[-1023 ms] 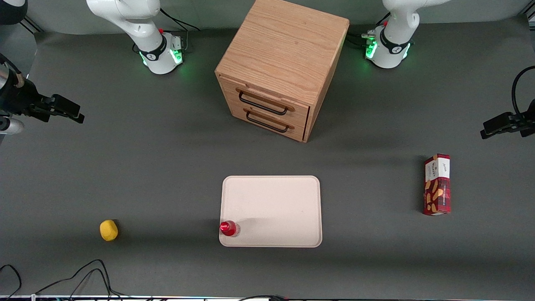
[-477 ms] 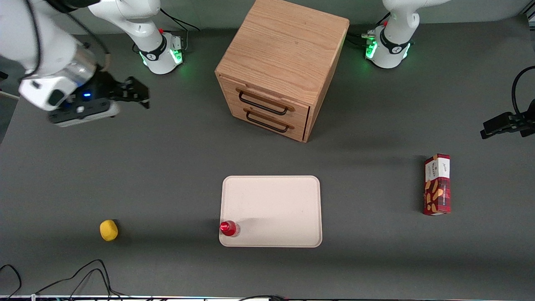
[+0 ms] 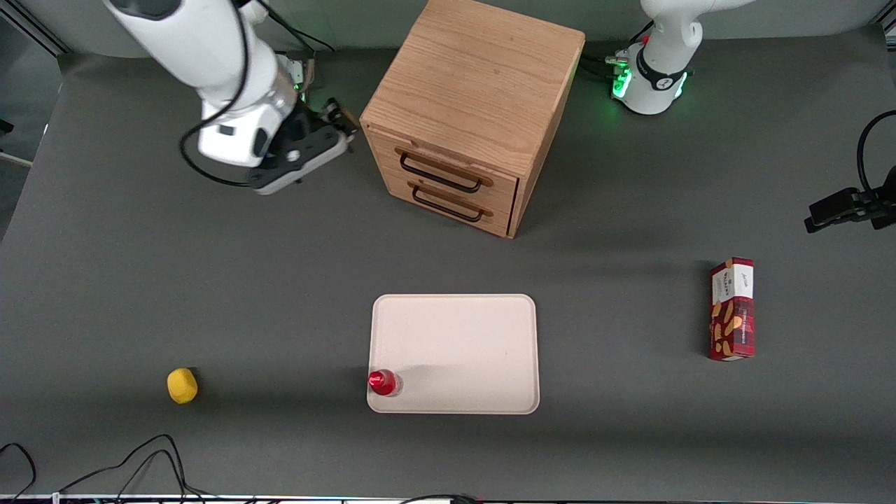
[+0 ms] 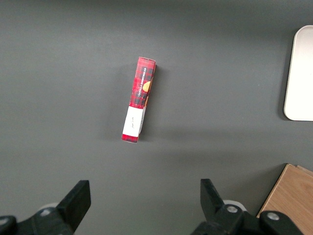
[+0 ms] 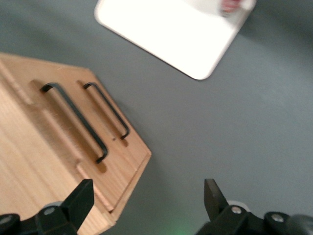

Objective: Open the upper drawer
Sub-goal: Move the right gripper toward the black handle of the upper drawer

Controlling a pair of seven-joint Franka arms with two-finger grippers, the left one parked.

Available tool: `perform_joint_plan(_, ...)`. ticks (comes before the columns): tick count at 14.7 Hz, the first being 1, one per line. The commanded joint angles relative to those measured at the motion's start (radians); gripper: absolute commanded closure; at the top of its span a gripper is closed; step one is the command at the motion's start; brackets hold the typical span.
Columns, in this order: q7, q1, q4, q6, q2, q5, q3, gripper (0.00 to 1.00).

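The tool hangs above the table, just beside the cabinet on the working arm's side, near its top front corner and touching nothing. Its fingers are spread wide apart with nothing between them.

The upper drawer sits shut, flush with the cabinet's front, its black wire handle standing out from the wood. The lower drawer just beneath it is shut too.

In front of the cabinet, nearer the camera, lies a white tray with a red-capped bottle standing on its near corner. A yellow lump rests well off toward the working arm's end, and a red box lies toward the parked arm's end.
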Motion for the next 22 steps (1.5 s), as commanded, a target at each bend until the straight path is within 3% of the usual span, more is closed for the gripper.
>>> perform_joint_plan(1, -0.069, 0.047, 0.113, -0.012, 0.127, -0.012, 0.053, 0.0)
perform_joint_plan(6, -0.325, 0.087, 0.155, 0.046, 0.24, -0.07, 0.093, 0.0)
perform_joint_plan(12, -0.371, 0.104, 0.127, 0.1, 0.292, -0.113, 0.13, 0.0)
perform_joint_plan(22, -0.465, 0.09, -0.019, 0.215, 0.3, -0.121, 0.13, 0.0)
